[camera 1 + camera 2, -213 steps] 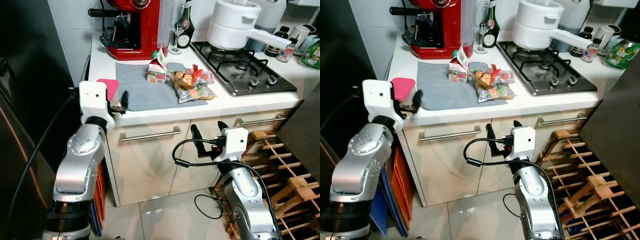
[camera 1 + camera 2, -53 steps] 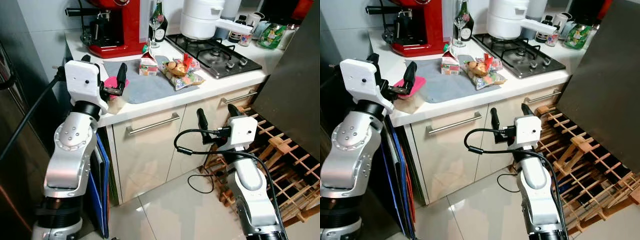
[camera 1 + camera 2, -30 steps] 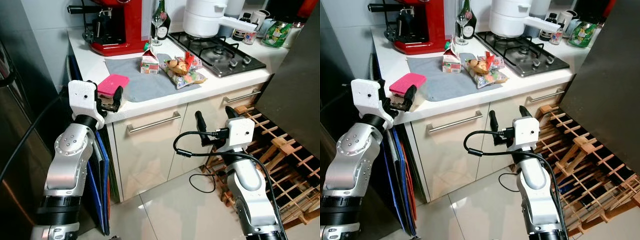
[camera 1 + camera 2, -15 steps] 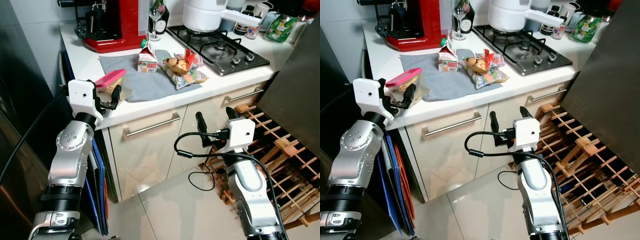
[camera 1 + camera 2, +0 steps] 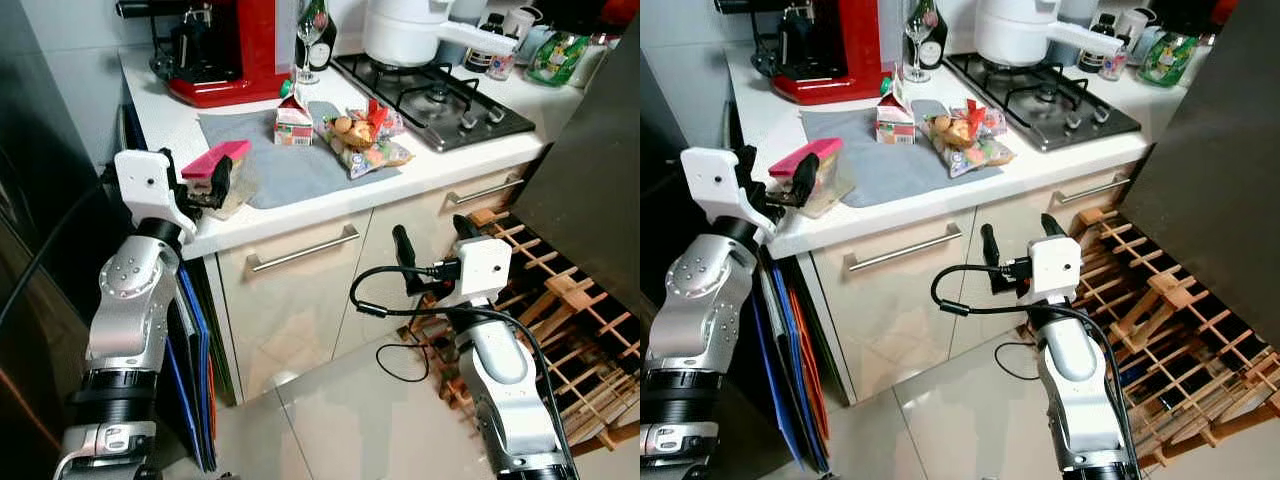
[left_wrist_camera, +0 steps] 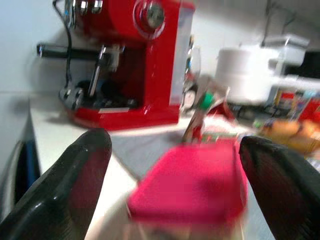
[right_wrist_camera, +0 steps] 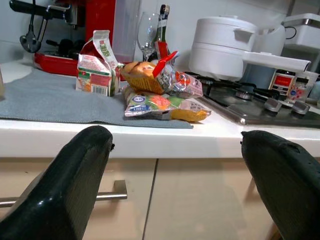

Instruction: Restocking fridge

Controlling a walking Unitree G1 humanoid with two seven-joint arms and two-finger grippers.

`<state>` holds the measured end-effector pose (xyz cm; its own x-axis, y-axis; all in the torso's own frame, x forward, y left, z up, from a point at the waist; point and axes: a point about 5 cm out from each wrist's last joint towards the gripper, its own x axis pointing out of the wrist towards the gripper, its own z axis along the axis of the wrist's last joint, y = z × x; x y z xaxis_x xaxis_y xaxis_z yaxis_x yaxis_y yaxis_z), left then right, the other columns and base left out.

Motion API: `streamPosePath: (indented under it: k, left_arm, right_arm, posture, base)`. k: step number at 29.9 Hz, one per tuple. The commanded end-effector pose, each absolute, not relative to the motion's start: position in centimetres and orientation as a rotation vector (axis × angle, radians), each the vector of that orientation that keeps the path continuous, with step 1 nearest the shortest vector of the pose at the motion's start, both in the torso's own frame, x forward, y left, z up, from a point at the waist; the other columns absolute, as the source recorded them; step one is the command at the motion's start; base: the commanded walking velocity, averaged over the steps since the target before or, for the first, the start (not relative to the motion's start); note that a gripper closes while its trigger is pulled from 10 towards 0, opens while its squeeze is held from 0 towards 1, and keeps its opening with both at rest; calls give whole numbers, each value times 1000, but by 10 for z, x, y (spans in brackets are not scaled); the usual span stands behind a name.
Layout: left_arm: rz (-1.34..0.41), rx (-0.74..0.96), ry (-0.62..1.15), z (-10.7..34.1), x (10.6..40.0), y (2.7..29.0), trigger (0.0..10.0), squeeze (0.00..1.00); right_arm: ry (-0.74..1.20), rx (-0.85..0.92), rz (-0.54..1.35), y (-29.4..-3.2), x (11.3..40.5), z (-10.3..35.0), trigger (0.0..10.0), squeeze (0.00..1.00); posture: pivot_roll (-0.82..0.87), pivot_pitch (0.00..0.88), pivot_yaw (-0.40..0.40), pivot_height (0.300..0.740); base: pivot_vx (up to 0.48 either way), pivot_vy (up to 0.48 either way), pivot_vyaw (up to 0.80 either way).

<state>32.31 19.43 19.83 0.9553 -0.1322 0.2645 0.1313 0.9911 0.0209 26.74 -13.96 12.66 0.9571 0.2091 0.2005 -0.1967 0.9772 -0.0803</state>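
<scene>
Honestly, my main worry is the clear tub with the pink lid (image 5: 216,172). I read my left gripper (image 5: 208,186) as open around it, black fingers either side, and the tub looks tilted, lid slanting up toward the far right, right at the near-left edge of the white countertop (image 5: 1030,166). From the left wrist camera the pink lid sits between the two fingers but blurred, so I can't judge how deep the hold will be. If it's shallow, I'd expect the tub to swing or slip as I carry it away, and it could drop down the gap beside the blue and orange flat boards (image 5: 195,350) leaning against the cabinet. A clumsy pull could also drag the grey cloth mat (image 5: 275,160) and whatever rests on it.

My left arm is bent up, wrist raised level with the counter, reaching in from the left. My right gripper (image 5: 432,251) holds nothing, fingers spread wide and pointing up in front of the cabinet drawers, a little above counter height; its black cable (image 5: 375,300) loops loose and might snag a drawer handle (image 5: 303,248).

Further back on the mat stand the small milk carton (image 5: 293,113) and the bag of packaged food (image 5: 368,140); I judge those the next things to stock. Beyond them are the red coffee machine (image 5: 235,45) and the white pot (image 5: 410,30) on the hob.
</scene>
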Motion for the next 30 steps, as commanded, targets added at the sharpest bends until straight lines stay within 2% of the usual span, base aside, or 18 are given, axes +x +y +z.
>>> streamPosePath:
  k: [1, 8, 14, 22, 30]
  left_arm:
    - [-164, -19, -286, 208, 324, 187, 10000, 0]
    - [-195, -137, -171, 190, 327, 185, 10000, 0]
    - [-294, -66, -152, 186, 322, 184, 10000, 0]
    - [-268, 59, -131, 181, 313, 181, 10000, 0]
    - [-227, 13, -92, 168, 312, 185, 10000, 0]
  right_arm:
    - [-210, -61, 202, -143, 266, 128, 10000, 0]
    - [-211, -61, 206, -142, 267, 129, 10000, 0]
    - [-211, -65, 202, -145, 266, 129, 10000, 0]
    - [-209, -68, 201, -146, 264, 129, 10000, 0]
    - [-208, -65, 218, -143, 265, 130, 10000, 0]
  posture:
    - [-44, 0, -54, 740]
    - [-49, 0, -55, 740]
    - [-62, 0, -55, 740]
    - [-54, 0, -61, 740]
    - [-45, 0, -72, 740]
  base:
    - [0, 0, 0]
    - [0, 0, 0]
    - [0, 0, 0]
    - [0, 0, 0]
    - [0, 0, 0]
